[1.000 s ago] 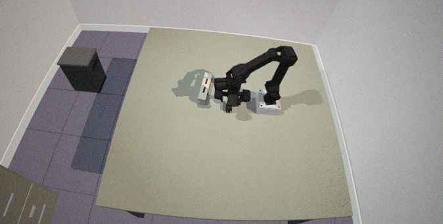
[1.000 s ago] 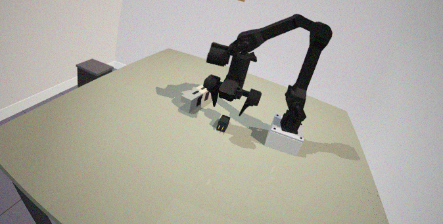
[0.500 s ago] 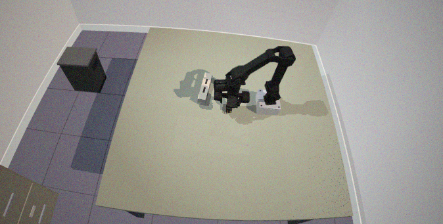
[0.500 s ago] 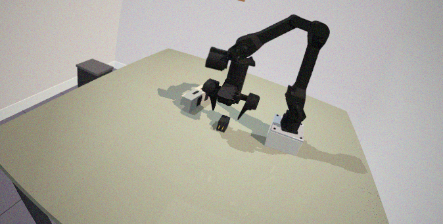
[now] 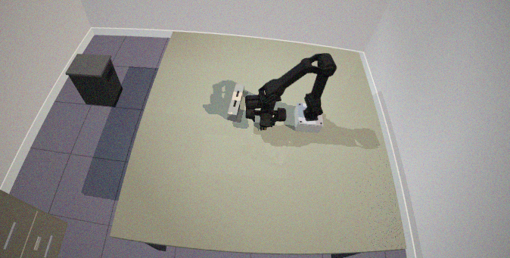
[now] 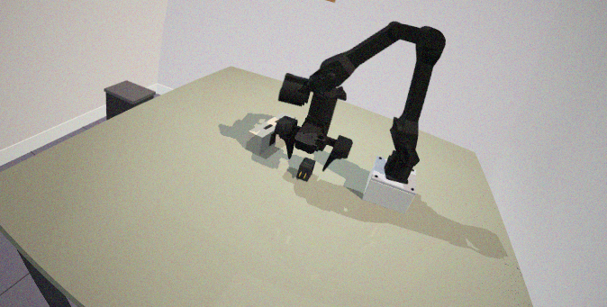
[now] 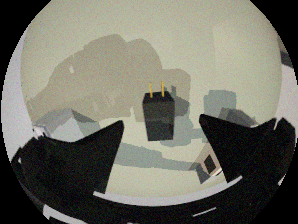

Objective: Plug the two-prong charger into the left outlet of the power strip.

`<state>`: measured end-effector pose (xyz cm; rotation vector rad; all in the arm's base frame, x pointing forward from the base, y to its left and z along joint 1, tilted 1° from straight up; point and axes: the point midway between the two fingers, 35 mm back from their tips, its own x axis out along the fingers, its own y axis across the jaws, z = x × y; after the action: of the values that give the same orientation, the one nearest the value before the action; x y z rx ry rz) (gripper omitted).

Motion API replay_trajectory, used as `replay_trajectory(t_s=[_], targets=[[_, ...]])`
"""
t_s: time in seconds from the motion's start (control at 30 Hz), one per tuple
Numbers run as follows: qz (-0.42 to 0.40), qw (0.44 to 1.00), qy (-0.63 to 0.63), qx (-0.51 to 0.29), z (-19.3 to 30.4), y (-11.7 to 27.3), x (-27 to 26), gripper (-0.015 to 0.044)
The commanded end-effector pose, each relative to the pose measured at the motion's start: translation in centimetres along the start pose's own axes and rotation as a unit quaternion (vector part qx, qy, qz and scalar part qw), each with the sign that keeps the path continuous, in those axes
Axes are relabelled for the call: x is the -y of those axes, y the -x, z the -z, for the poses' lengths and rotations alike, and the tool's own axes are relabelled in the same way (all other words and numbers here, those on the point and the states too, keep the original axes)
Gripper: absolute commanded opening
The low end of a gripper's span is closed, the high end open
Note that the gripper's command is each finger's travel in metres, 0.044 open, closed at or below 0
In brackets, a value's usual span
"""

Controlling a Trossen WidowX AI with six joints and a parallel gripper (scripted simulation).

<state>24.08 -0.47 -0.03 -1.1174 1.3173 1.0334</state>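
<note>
Two gold prongs facing away from the white rectangular power strip (image 5: 235, 101) (image 6: 262, 138) (image 7: 204, 162), black block-shaped charger (image 6: 306, 168) (image 7: 158, 117) lying on the pale green bench (image 5: 250, 197) (image 6: 203, 235) (image 7: 200, 55) beside that strip, black hand (image 6: 307, 164) (image 7: 161, 121) wide open and empty above; possibly gripped askew if closed off-centre, then jamming at the shutter.

On the pale olive table (image 5: 227, 182), the black jointed arm (image 5: 291, 78) bends down from its white box-shaped base (image 5: 309, 127). Just beside its lowered end there's a white rectangular power strip (image 5: 231, 112) with two dark outlets facing up.
</note>
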Motion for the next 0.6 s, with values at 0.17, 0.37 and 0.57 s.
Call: replay_trajectory(t_s=[0.17,0.37,0.57], targets=[[-0.003,1.000,0.002,-0.003,0.0,-1.7,-0.2,0.0440],[-0.003,1.000,0.002,-0.003,-0.1,-2.5,-0.3,0.0440],[-0.002,1.000,0.001,0.000,-0.1,-2.2,-0.2,0.0361]])
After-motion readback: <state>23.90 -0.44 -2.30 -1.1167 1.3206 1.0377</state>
